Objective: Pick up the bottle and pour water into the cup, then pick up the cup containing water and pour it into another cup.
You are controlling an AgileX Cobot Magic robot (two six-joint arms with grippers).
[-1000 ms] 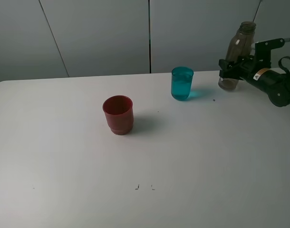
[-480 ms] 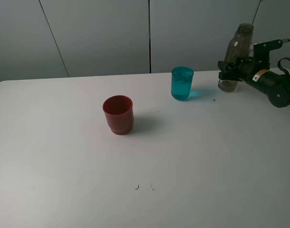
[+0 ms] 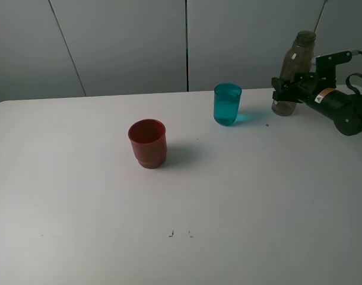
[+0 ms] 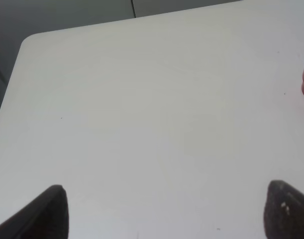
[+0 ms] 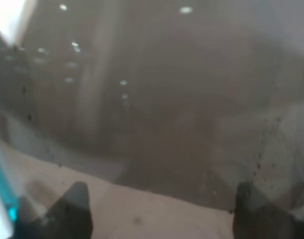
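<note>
The bottle [image 3: 296,66] stands upright between the fingers of the right gripper [image 3: 286,90], its base on the table [image 3: 258,208] or a hair above it; I cannot tell which. The fingers sit low on its body and look drawn in to its width, so I judge it is clasped; in the right wrist view its smoky wall fills the view above the two fingertips, with pale table showing between them. Near the gripper, on the side away from its arm, is the cup [image 3: 227,104], upright and apart from the bottle. Its teal looks deeper low down, which I take as water inside, so the first pour appears done. Well beyond the cup from the gripper, further along the same way, another cup [image 3: 148,143] stands upright and looks empty. What seems left is to let go of the bottle, take up the cup, carry it over and tip it into another cup. The left gripper [image 4: 169,213] hangs wide open over bare table, holding nothing, with only a sliver of red at the edge of its wrist view. The bottle is close to the table's far edge and the wall panels behind, so there is little room behind it. Toward the cups the surface is open and uncluttered, giving a free path for the carry.
</note>
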